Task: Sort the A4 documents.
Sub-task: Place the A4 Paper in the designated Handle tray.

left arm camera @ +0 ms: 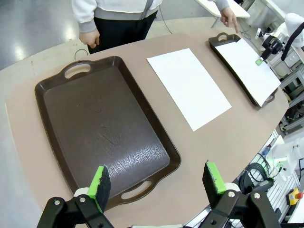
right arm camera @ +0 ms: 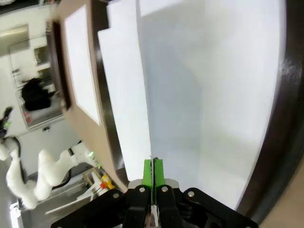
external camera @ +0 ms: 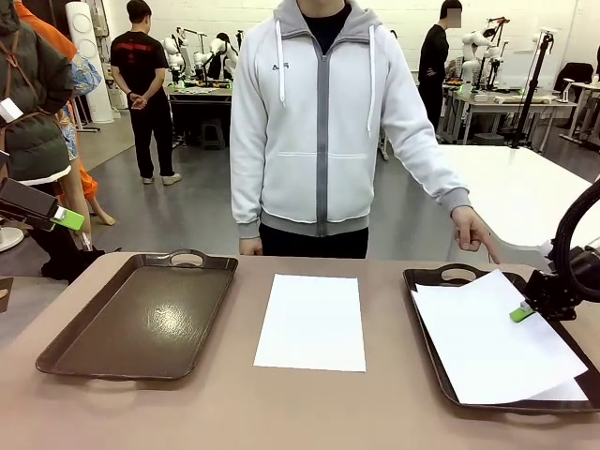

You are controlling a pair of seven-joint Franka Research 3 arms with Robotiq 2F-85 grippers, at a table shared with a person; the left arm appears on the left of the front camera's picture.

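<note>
Right claw [external camera: 522,313] clenched on the edge of the top sheet [external camera: 487,342], which lies skewed over another sheet [external camera: 565,391] in the right tray [external camera: 427,279]. Left claw [left arm camera: 157,179] released, above the near end of the left tray [left arm camera: 95,118]. A single sheet [external camera: 311,322] lies flat on the table [external camera: 394,403] between the trays.

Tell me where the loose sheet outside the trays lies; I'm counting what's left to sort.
In the front view, the single sheet lies on the table, between the empty left tray and the right tray.
</note>
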